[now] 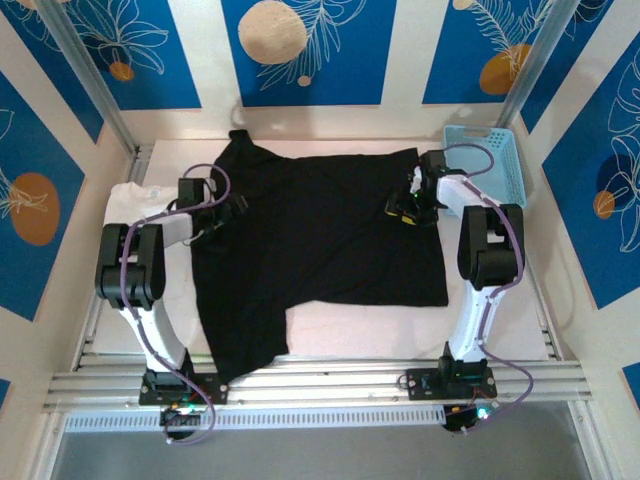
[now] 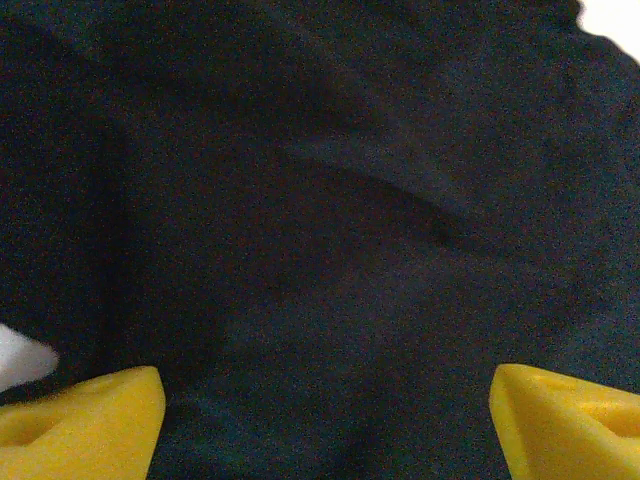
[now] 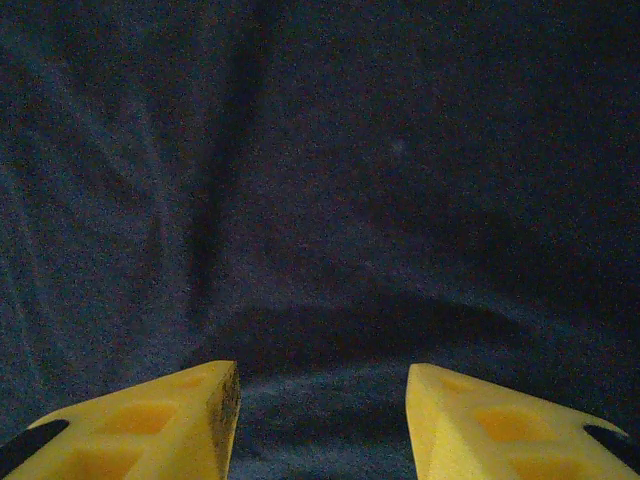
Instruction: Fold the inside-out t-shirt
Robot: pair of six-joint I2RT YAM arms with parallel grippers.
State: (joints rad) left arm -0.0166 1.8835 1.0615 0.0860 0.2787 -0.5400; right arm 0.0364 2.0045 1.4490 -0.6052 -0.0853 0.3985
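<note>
The inside-out t-shirt point(image 1: 320, 240) is black and lies spread over the middle of the table, one sleeve toward the back left and its lower left part hanging down toward the near rail. At the shirt's left edge my left gripper point(image 1: 225, 213) sits low over the cloth. In the left wrist view its yellow fingertips point(image 2: 90, 425) stand wide apart, open, with flat black cloth point(image 2: 330, 250) between them. My right gripper point(image 1: 405, 208) is over the shirt's upper right part. Its fingers point(image 3: 160, 425) are apart, open, above a low ridge of black cloth point(image 3: 340, 330).
A light-blue basket point(image 1: 488, 160) stands at the back right corner, just beyond the right arm. A white t-shirt point(image 1: 128, 200) lies at the left, partly under the black one. The metal rail point(image 1: 320, 380) runs along the near edge.
</note>
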